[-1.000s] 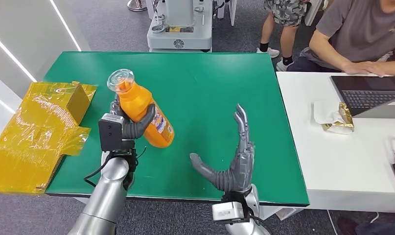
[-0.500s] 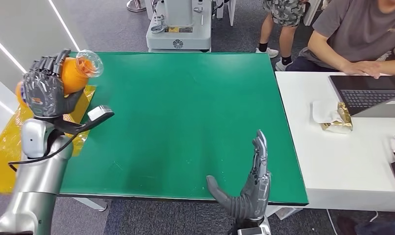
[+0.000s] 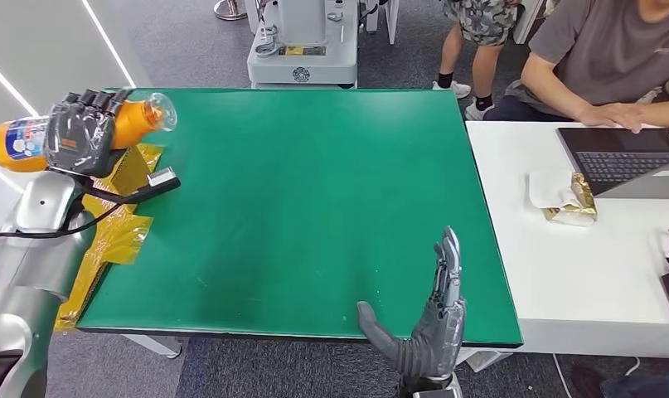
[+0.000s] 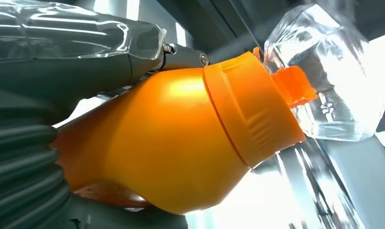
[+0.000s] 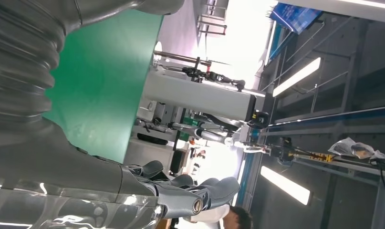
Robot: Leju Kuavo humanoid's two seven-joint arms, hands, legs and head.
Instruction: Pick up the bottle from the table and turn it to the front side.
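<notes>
Head view showed the left hand (image 3: 80,137) clasped around the orange bottle (image 3: 24,143), holding it sideways in the air beyond the green counter's (image 3: 314,207) left edge, its clear cap (image 3: 161,110) pointing toward the counter. The right hand (image 3: 426,327) stood released, fingers straight, at the near edge.

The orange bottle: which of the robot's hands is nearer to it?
Left. The left hand grips the orange bottle raised beyond the green table's left edge; the right hand is open at the table's near edge, far off.
</notes>
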